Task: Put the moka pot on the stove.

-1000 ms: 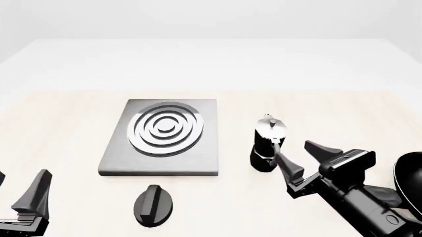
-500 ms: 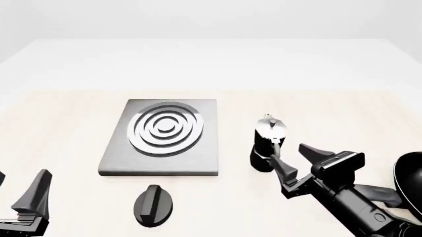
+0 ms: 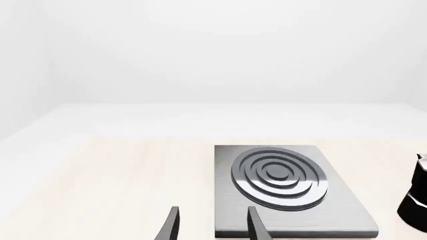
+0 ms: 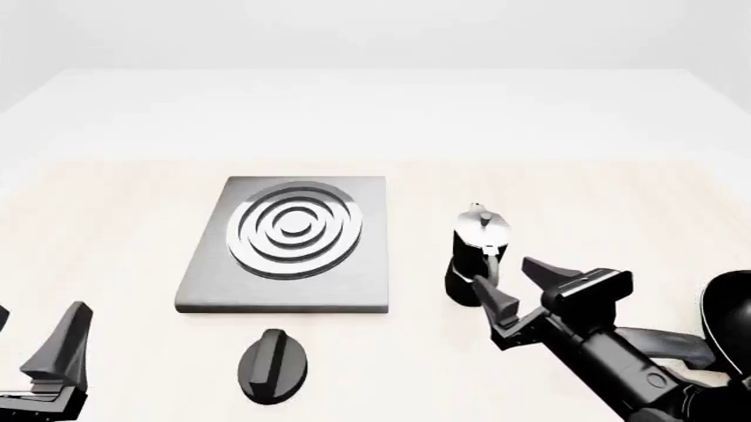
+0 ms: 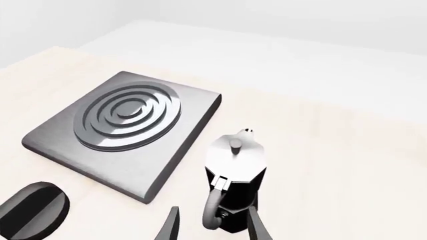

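The moka pot (image 4: 477,258) stands upright on the table to the right of the stove (image 4: 288,242), black below, silver above, its handle toward me. My right gripper (image 4: 518,285) is open just in front and right of the pot, one finger close to the base. In the right wrist view the pot (image 5: 235,182) sits just ahead of the open right gripper (image 5: 213,210), its handle in line with the gap. The stove (image 5: 127,130) lies beyond it. My left gripper (image 4: 35,332) is open at the near left corner. The left wrist view shows this gripper (image 3: 212,210) near the stove (image 3: 287,185).
A black oval knob (image 4: 273,365) lies in front of the stove, also seen in the right wrist view (image 5: 33,210). A black frying pan (image 4: 730,309) sits at the far right edge beside the right arm. The pot's edge (image 3: 418,197) shows in the left wrist view.
My right gripper has moved left and forward, closing in on the moka pot's handle side. Its fingers stay open. The pot, the stove and the left arm have not moved.
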Controlling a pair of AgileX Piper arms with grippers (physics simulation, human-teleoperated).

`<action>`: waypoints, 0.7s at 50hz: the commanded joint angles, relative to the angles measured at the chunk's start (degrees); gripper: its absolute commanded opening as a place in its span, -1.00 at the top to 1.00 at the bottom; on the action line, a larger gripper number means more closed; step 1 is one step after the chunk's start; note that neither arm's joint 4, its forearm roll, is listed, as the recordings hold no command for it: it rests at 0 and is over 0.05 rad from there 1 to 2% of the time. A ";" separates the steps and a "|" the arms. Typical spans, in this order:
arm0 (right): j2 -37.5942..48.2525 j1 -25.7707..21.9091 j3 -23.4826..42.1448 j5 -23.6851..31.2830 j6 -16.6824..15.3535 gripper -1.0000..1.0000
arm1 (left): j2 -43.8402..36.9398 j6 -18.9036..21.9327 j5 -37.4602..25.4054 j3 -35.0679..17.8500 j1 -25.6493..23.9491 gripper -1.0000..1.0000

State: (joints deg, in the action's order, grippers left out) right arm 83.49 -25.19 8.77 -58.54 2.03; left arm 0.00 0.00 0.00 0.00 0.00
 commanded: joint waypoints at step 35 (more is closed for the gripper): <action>10.04 -0.66 0.92 -7.33 1.62 -1.00 | 0.00 0.00 0.00 0.00 0.00 -1.00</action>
State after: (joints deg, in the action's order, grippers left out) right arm 91.64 -25.78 9.59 -64.54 3.36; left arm 0.00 0.00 0.00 0.00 0.00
